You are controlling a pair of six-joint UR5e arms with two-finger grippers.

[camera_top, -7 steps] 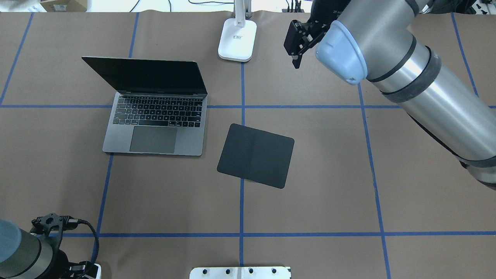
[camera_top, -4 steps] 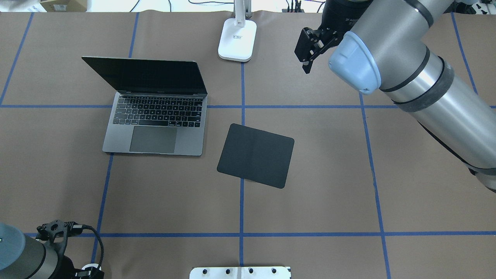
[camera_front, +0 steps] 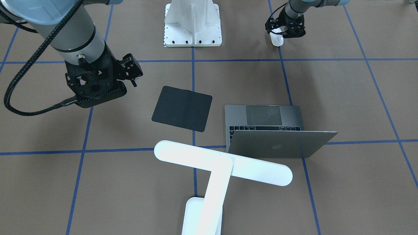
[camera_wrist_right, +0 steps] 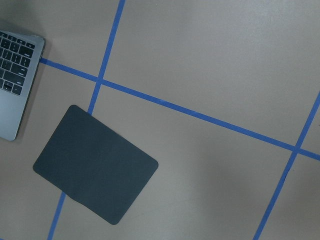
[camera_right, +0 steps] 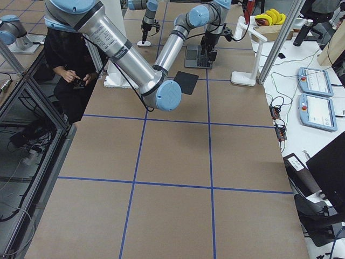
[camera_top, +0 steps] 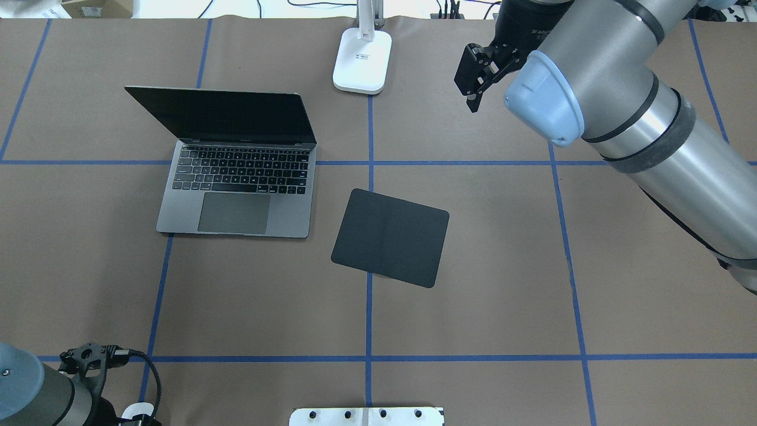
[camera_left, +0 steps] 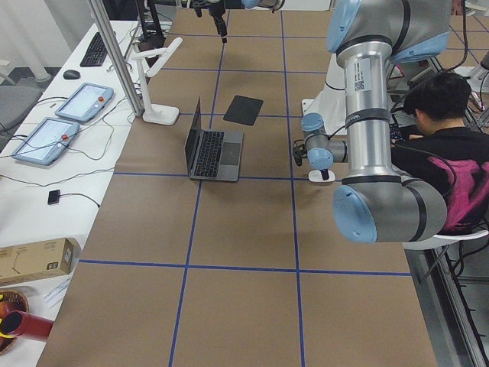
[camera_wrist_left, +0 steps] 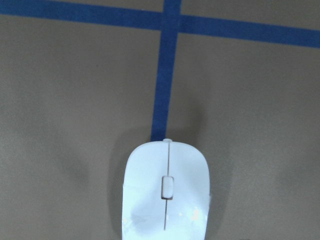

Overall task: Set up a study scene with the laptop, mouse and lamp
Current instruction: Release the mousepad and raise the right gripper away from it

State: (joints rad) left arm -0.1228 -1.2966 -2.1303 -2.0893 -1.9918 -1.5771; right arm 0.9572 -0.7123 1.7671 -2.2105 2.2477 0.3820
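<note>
Presently my left fingers [camera_front: 284, 32] hover over the mouse [camera_wrist_left: 166, 195], well apart from the laptop [camera_top: 236, 195], past its front edge, whether clasping it I cannot tell; next, I judge, it needs carrying beside the laptop.

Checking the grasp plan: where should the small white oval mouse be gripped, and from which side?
Pinch the small white oval mouse across its two long sides at mid-body, coming straight down from above: it lies flat on the brown table, low and domed, narrower across than along.
</note>
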